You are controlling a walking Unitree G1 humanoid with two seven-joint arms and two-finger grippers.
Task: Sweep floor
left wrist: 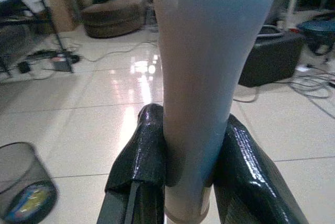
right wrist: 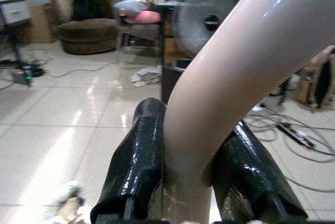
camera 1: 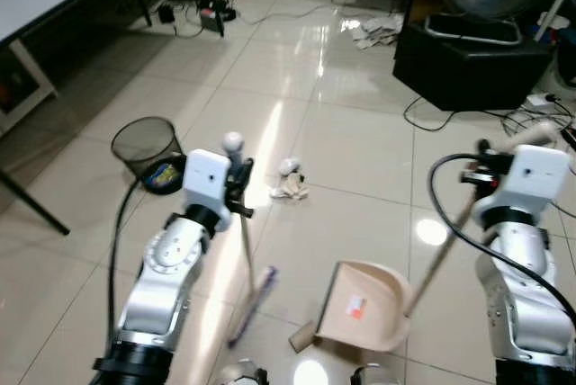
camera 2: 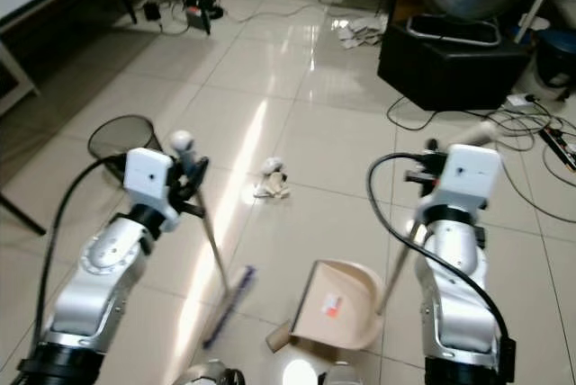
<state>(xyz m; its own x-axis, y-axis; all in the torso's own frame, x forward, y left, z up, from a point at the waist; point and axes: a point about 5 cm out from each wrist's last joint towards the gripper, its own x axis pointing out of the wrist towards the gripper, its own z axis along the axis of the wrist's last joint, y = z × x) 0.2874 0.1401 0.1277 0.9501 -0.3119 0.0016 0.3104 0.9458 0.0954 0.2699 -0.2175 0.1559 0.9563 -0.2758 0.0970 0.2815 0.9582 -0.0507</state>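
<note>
— What's on the tiled floor [camera 1: 360, 142]?
— At lower centre lies the beige dustpan [camera 1: 364, 306]; its long handle rises right to the right gripper [right wrist: 191, 166], whose jaws are clamped on it. Left of the pan, the broom [camera 1: 245, 250] slants down to its purple head, its grey pole pinched between the left gripper [left wrist: 191, 161] jaws.
— And the rubbish?
— A crumpled paper wad [camera 1: 290, 183] sits mid-frame, above the pan and apart from it. A mesh bin [camera 1: 146, 153] stands at left.
</note>
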